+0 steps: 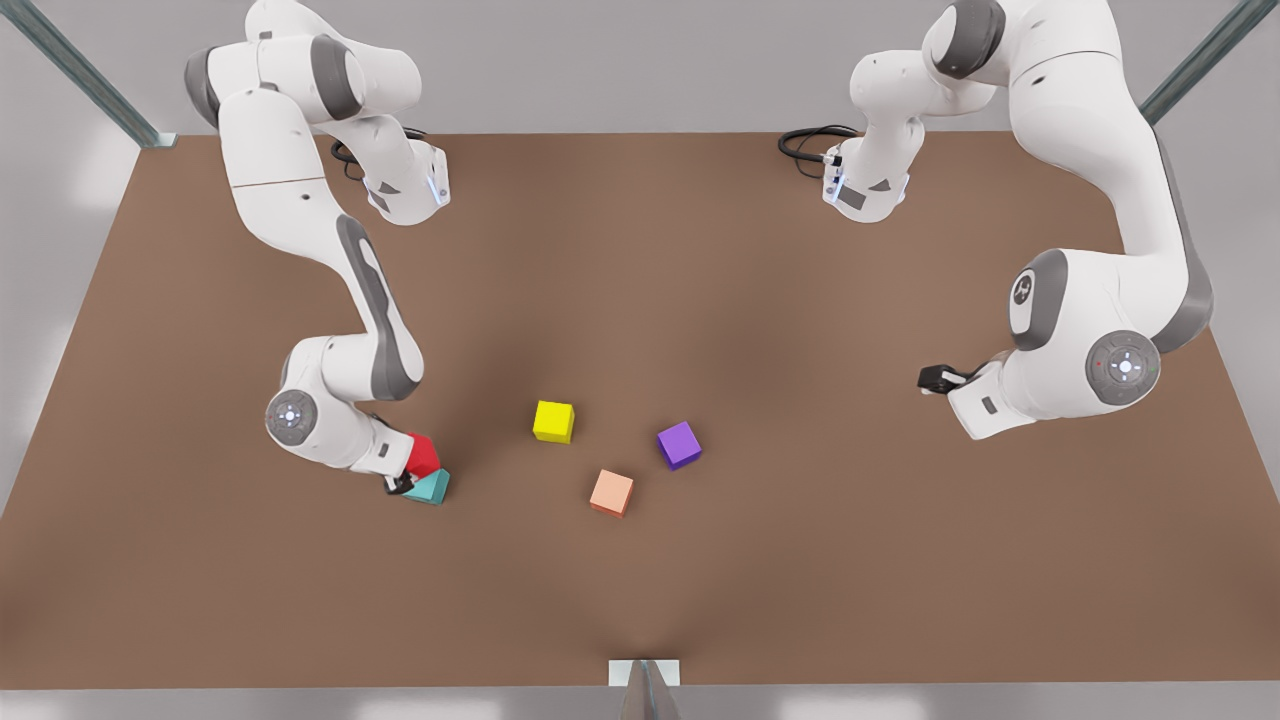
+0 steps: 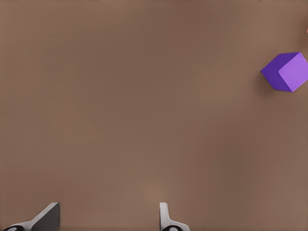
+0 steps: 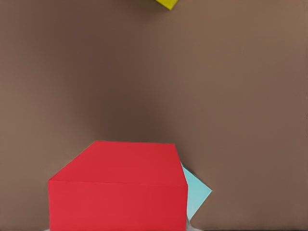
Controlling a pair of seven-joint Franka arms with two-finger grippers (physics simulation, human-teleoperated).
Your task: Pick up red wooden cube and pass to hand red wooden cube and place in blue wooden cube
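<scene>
Red cube (image 3: 118,192) sits closest to the lens in the right wrist view, taking up the lower left of that frame, with a pale teal corner of the blue cube (image 3: 196,192) poking out just behind it. A yellow cube (image 3: 167,3) is at the top edge.

Front view, lower left: right claw (image 1: 405,478) is down at the table with the red cube (image 1: 422,456) clamped between its fingers. The red cube is tilted and rests on or just over the blue cube (image 1: 430,488); contact looks likely, but I cannot tell whether it is fully seated.

Left claw (image 1: 934,378) hangs at the right of the front view, well apart from all the cubes, waiting. In the left wrist view its two fingers (image 2: 45,217) stand spread with nothing between them over bare table (image 2: 144,96); the purple cube (image 2: 286,71) is at the upper right of that frame.

Other cubes, front view centre: yellow (image 1: 553,421), purple (image 1: 679,444), orange cube (image 1: 611,492). All loose on the table.

Judgement on progress: the pick and the pass look done, since the red cube is held over the target. Left: square the red cube on the blue one, release, withdraw. The tilt is the risk; it may slide off on release.
</scene>
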